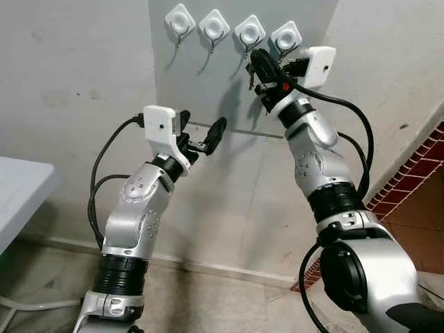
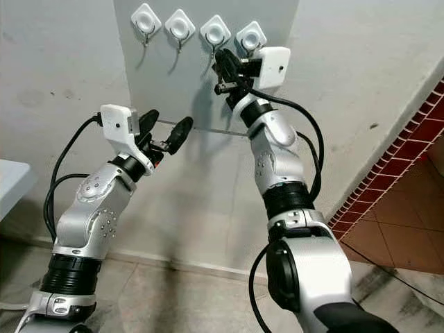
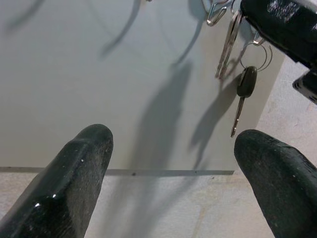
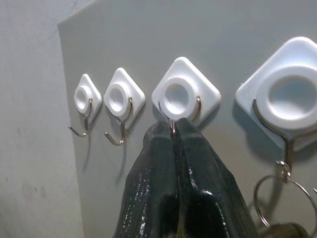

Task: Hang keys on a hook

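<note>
Four white diamond hooks sit in a row on a grey panel (image 1: 208, 76). A key bunch (image 3: 227, 47) with a black-headed key (image 3: 246, 82) hangs against the panel. Its clasp (image 4: 283, 170) hooks over the wire of the end hook (image 4: 290, 91). My right gripper (image 1: 258, 61) is raised to the row and shut, fingertips (image 4: 168, 131) pressed together at the wire of the neighbouring hook (image 4: 184, 94). Silver keys hang from between them. My left gripper (image 1: 201, 128) is open in front of the wall, level with the panel's lower edge, with nothing between its fingers (image 3: 74, 168).
The two hooks at the left (image 1: 180, 19) (image 1: 214, 26) are bare. A white table (image 1: 21, 187) juts in at the left. Red tiles (image 1: 416, 173) run along the wall at the right. A thin strip (image 1: 239, 130) marks the panel's lower edge.
</note>
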### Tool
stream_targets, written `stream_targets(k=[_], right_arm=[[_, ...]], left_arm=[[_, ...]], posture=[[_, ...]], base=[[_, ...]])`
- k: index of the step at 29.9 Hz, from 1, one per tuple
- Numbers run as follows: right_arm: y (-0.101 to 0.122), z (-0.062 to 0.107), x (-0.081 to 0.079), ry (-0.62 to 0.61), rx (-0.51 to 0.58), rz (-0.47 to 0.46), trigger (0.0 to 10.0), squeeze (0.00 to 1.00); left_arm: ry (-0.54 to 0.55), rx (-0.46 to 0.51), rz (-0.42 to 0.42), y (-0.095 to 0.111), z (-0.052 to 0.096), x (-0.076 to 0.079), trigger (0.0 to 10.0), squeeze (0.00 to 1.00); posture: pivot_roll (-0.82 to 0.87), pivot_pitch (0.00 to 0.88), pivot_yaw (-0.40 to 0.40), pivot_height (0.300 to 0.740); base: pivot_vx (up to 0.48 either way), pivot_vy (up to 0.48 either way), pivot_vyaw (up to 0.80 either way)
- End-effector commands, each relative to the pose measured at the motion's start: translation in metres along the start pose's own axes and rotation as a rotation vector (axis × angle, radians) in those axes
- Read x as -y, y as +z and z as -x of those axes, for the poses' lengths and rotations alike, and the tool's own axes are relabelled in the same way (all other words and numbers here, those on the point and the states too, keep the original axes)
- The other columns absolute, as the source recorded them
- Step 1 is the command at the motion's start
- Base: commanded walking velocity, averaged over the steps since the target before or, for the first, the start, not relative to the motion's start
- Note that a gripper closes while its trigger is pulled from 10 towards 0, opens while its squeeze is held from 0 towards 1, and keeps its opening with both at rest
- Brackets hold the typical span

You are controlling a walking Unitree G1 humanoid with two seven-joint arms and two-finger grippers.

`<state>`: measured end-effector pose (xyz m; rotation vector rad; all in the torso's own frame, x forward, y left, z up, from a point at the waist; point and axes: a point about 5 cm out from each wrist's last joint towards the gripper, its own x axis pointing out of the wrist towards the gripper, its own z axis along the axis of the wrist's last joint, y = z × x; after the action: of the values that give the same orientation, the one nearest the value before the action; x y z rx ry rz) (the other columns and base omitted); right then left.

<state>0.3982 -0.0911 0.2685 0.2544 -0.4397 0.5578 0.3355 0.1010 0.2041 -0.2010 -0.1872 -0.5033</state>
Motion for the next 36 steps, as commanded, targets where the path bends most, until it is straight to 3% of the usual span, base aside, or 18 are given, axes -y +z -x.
stream_targets(k=[1, 12, 18, 26, 32, 34, 36], right_arm=[[0.007, -0.004, 0.001, -0.001, 0.022, 0.010, 10.0, 0.00], [0.008, -0.011, -0.004, 0.054, -0.013, 0.150, 10.0, 0.00], [0.008, -0.011, -0.004, 0.067, -0.043, 0.297, 10.0, 0.00], [0.005, -0.009, 0.002, 0.015, -0.047, 0.218, 10.0, 0.00], [0.001, -0.007, 0.003, 0.004, -0.052, 0.231, 10.0, 0.00], [0.000, -0.007, 0.007, -0.028, -0.049, 0.155, 10.0, 0.00], [0.002, -0.007, 0.005, -0.007, -0.029, 0.164, 10.0, 0.00]], left_arm=[[-0.005, 0.015, -0.002, 0.005, -0.002, 0.002, 10.0, 0.00], [0.004, 0.016, 0.009, 0.006, -0.001, 0.002, 10.0, 0.00], [0.005, 0.015, 0.018, 0.005, -0.001, 0.003, 10.0, 0.00], [0.004, 0.014, 0.022, 0.006, -0.001, 0.003, 10.0, 0.00], [0.005, 0.012, 0.027, 0.006, 0.000, 0.002, 10.0, 0.00], [0.006, 0.012, 0.027, 0.006, 0.000, 0.003, 10.0, 0.00], [0.005, 0.011, 0.026, 0.006, -0.001, 0.003, 10.0, 0.00]], posture=[[0.03, 0.014, -0.094, 0.740], [0.03, 0.021, -0.099, 0.740], [0.03, 0.022, -0.097, 0.740], [0.03, 0.027, -0.095, 0.740], [0.03, 0.027, -0.093, 0.740], [0.03, 0.027, -0.093, 0.740], [0.03, 0.027, -0.093, 0.740]], base=[[0.000, 0.000, 0.00], [0.000, 0.000, 0.00], [0.000, 0.000, 0.00], [0.000, 0.000, 0.00], [0.000, 0.000, 0.00], [0.000, 0.000, 0.00], [0.000, 0.000, 0.00]])
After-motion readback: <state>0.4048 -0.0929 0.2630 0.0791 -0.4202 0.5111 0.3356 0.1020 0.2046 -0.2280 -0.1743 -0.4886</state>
